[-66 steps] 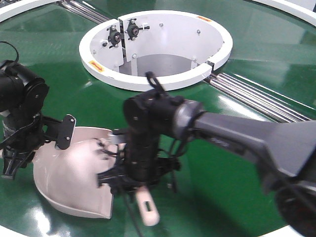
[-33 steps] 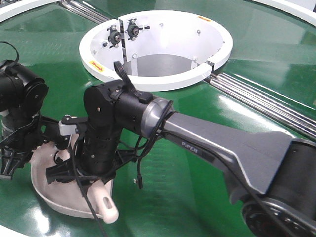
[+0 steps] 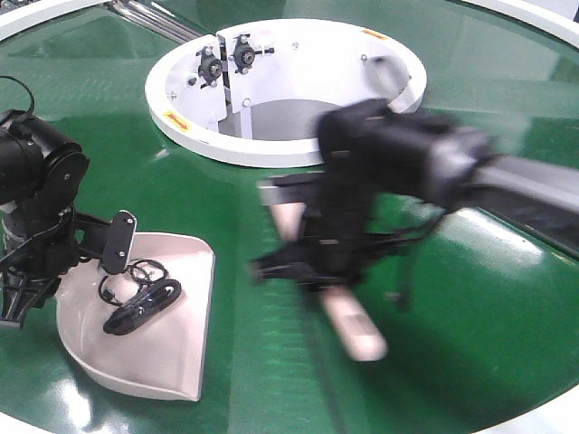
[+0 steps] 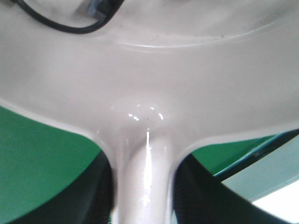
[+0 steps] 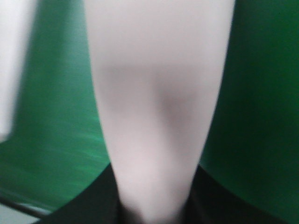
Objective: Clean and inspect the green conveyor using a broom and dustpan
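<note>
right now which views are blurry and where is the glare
Front view: the right gripper and broom are motion-smeared, the dustpan sharp, with glare on the green conveyor. Left wrist view: crisp, small highlights on the dustpan handle. Right wrist view: soft all over, the broom a pale blur.

Green conveyor (image 3: 271, 380): glossy dark-green belt, strong ceiling reflections, fills the front view. White ring housing (image 3: 271, 149) is set into it at upper centre. Metal rods (image 3: 145, 16) cross the belt at upper left, running toward the ring. Dustpan (image 3: 172, 353) sits flat on the belt at lower left, its front lip facing right. White border (image 3: 36, 423) edges the belt at the near corners.
</note>
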`<state>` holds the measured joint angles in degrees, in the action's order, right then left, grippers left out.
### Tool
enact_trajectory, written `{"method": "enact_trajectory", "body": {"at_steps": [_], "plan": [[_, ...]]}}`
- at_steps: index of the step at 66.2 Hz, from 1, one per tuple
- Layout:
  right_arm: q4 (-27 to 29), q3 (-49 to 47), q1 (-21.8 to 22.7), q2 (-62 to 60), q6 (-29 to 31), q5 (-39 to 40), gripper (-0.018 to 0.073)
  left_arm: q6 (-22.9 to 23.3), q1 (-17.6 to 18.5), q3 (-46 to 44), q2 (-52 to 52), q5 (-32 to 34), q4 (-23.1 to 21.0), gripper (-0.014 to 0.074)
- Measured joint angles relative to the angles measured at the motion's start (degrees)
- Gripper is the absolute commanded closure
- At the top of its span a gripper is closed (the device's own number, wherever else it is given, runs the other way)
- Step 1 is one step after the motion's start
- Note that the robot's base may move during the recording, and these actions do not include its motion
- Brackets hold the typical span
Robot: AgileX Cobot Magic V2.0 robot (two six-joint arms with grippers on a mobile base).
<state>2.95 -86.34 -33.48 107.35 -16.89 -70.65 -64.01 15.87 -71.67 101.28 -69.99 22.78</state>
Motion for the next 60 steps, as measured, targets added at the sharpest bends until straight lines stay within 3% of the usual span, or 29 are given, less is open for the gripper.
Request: {"method": "enact_trajectory", "body": {"at_steps": [28, 37, 60], "plan": [[-0.94, 23.18, 17.66, -10.47, 10.48, 4.94, 0.0560, 0.00, 0.00, 0.00, 0.00, 0.00, 0.00, 0.0603], [-1.23, 26.80, 19.67, -10.42, 11.63, 7.48, 0.0560, 0.00, 0.00, 0.00, 0.00, 0.00, 0.00, 0.0603], [-2.95, 27.94, 19.91, -9.19, 12.17, 9.76, 0.0560, 0.00, 0.00, 0.00, 0.00, 0.00, -0.06, 0.0603]]}}
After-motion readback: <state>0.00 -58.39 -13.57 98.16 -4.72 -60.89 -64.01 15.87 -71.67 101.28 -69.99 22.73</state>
